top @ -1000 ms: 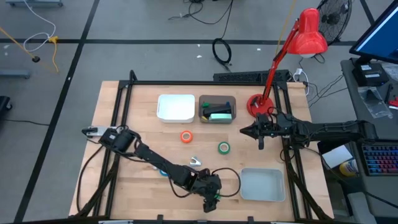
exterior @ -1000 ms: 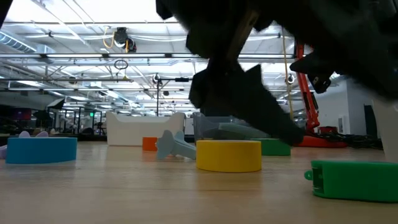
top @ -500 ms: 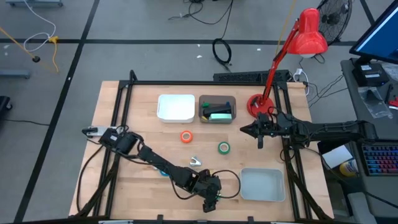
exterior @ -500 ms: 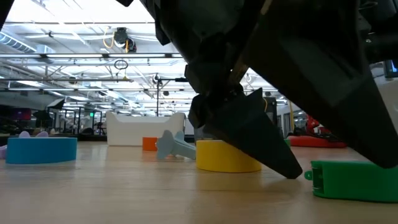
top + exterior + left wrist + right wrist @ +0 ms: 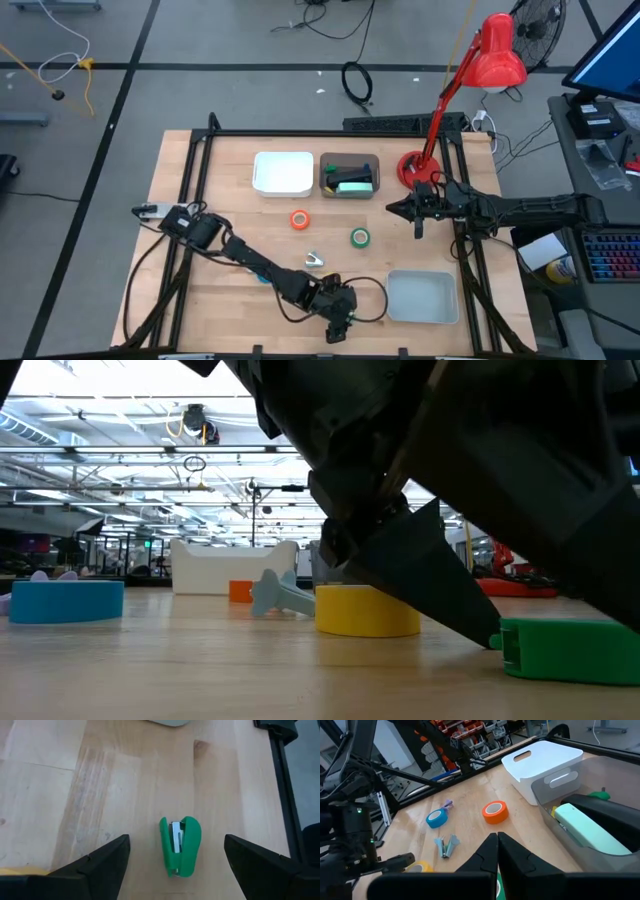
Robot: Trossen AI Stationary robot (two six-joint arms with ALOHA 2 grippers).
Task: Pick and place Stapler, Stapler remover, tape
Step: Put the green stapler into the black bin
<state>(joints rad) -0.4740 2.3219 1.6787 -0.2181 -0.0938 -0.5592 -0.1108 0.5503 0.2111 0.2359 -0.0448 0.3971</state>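
A small green stapler [image 5: 180, 846] lies flat on the wood near the table's near edge, also seen low on the right in the low view [image 5: 570, 650]. My left gripper [image 5: 176, 840] is open just above it, one finger on each side, not touching. The yellow tape [image 5: 367, 610], blue tape [image 5: 65, 602], orange tape [image 5: 299, 219] and green tape [image 5: 360, 237] lie flat on the table. A pale blue stapler remover [image 5: 315, 260] rests between them. My right gripper [image 5: 418, 218] hangs shut over the table's right side, near the lamp base.
A white bin [image 5: 283, 172] and a dark bin [image 5: 349, 175] holding a pale green stapler [image 5: 590, 835] stand at the far side. A grey tray [image 5: 421, 297] sits right of my left gripper. A red lamp [image 5: 470, 80] stands at the far right corner.
My left gripper has come down toward the table and moved slightly toward the near edge, closing in on the green stapler. Its fingers stay open. The stapler and the tapes have not moved.
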